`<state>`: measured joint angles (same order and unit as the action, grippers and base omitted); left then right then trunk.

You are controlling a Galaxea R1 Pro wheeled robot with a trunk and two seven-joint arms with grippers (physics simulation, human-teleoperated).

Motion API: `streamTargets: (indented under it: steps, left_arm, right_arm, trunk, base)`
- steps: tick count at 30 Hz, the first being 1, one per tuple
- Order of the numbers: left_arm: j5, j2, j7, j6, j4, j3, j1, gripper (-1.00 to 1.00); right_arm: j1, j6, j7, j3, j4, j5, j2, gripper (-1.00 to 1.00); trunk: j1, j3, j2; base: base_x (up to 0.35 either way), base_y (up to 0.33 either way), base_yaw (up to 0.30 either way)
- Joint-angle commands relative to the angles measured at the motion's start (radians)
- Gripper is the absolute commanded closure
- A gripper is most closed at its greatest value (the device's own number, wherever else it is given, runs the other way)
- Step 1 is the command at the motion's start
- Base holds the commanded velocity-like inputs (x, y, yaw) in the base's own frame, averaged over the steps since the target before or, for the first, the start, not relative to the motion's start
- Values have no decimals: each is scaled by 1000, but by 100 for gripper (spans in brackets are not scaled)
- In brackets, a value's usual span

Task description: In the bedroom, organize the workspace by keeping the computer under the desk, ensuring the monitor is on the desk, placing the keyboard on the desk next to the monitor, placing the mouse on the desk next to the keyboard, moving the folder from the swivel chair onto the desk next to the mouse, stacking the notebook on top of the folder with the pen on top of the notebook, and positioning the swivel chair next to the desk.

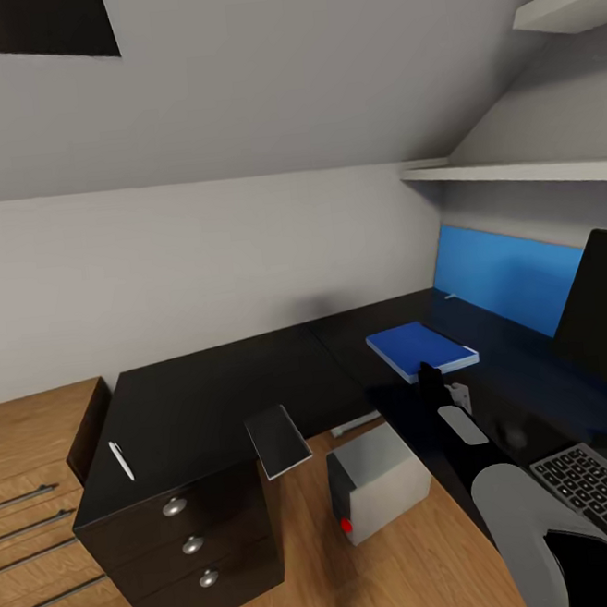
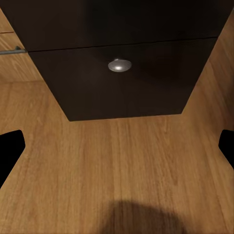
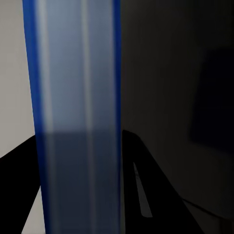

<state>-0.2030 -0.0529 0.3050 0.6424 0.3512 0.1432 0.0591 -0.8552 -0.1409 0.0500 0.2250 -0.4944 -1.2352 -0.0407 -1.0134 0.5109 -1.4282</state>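
Observation:
The blue folder (image 1: 421,350) is at the desk (image 1: 219,386) near its blue back panel. My right gripper (image 1: 429,373) is at the folder's near edge. In the right wrist view its black fingers (image 3: 146,190) flank the folder's (image 3: 78,97) white page edge, shut on it. The thin dark notebook (image 1: 279,440) overhangs the desk's inner edge, and the whitish pen (image 1: 121,460) lies on the left end. The monitor (image 1: 606,311) and keyboard (image 1: 601,498) are at the right. The grey computer (image 1: 377,493) stands on the floor. My left gripper (image 2: 117,151) hangs open over wood floor. The mouse and swivel chair are out of view.
A black drawer unit (image 1: 192,546) with silver knobs (image 2: 119,65) carries the desk's left end. A light-wood cabinet (image 1: 31,460) stands beside it at the left. White shelves (image 1: 514,172) run above the desk under the sloped ceiling.

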Motion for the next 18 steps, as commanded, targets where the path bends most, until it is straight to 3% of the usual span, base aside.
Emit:
streamTargets:
  steps: [1, 15, 18]
  left_arm:
    - [-9, 1, 5, 4, 0, 9, 1, -100]
    - [-9, 1, 5, 9, 0, 8, 1, -100]
    - [-40, 2, 5, 11, 1, 7, 1, -100]
  right_arm:
    - [-1, -2, 5, 2, 0, -10, -1, 100]
    - [-1, -3, 2, 4, 0, -9, 1, 100]
    - [-1, -3, 3, 4, 0, -9, 0, 100]
  trunk:
    - [-4, 4, -8]
    - [-54, 45, -99]
    - [-58, 48, -106]
  base:
    - [0, 0, -6]
    - [0, 0, -142]
    - [0, 0, -10]
